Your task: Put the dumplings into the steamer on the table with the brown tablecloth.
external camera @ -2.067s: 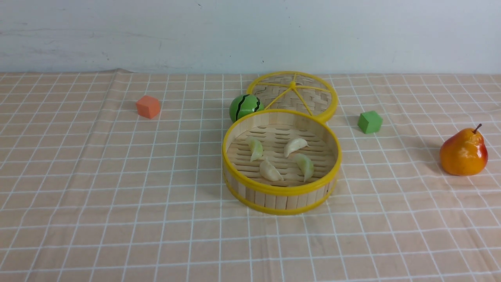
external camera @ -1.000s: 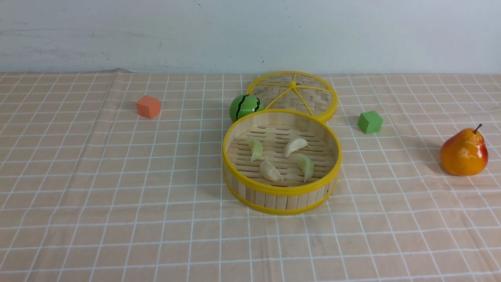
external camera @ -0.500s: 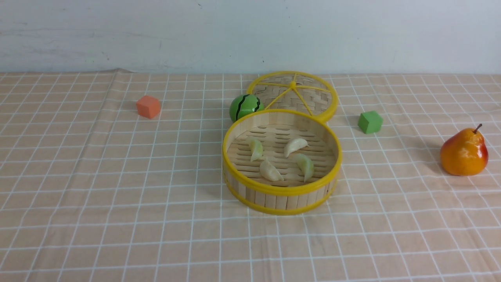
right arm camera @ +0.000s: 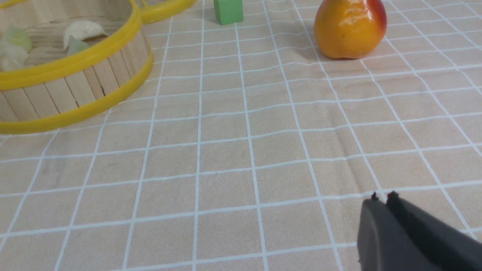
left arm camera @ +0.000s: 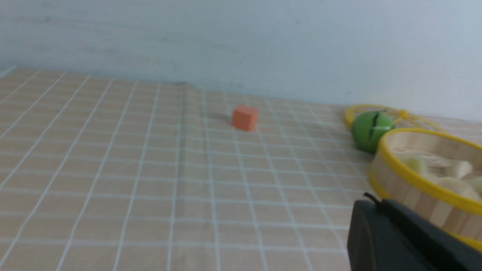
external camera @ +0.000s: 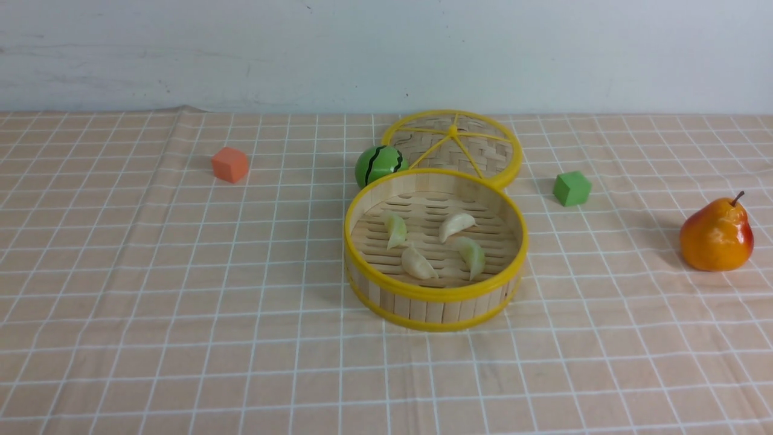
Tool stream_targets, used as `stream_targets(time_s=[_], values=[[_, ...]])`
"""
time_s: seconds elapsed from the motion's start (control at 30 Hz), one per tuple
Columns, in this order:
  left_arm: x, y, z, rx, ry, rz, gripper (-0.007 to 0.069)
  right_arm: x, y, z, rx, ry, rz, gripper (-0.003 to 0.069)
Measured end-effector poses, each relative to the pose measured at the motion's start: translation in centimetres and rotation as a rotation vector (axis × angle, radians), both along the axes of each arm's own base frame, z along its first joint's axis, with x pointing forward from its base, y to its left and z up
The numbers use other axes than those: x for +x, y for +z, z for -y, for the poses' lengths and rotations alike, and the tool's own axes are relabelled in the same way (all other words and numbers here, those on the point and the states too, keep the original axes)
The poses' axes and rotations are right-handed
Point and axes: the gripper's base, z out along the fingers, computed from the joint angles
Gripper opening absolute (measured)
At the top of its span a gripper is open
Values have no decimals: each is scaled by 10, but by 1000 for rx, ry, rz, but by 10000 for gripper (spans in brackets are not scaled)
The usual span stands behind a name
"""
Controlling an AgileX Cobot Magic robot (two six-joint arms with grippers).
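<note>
The left gripper (left arm camera: 372, 201), a black pair of fingers seen only in its own wrist view, has its tips pressed together on nothing and is held well above the table, away from the round bamboo steamer with yellow rims (external camera: 435, 302). The right gripper (right arm camera: 382, 196) likewise shows its dark tips together and empty, low over bare light brown grid-patterned tablecloth (external camera: 181, 314), well apart from the steamer. All four small pale cream-to-green pleated dumplings (external camera: 435, 244) lie on the slatted floor inside the steamer, none on the cloth, so the task looks finished, with nothing left but to pull the arms clear. The flat woven lid with yellow spokes (external camera: 453, 145) lies behind the steamer, off it. Neither arm appears in the front view, and each wrist view cuts its gripper off at the frame edge. In the left wrist view the dumplings are blurred and the steamer is cut by the frame.
</note>
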Motion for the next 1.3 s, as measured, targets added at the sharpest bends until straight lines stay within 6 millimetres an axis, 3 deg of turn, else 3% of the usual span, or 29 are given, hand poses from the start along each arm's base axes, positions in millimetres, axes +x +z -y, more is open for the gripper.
stream_targets(time_s=[0.13,0.4,1.3], values=[[3,-25,-4,-12,75,-89,-14,0,0,0,0,0,0,33],[1,-42,-6,-6,110,-232,-14,0,0,0,0,0,0,43],[1,-43,-6,-6,110,-243,-14,0,0,0,0,0,0,67]])
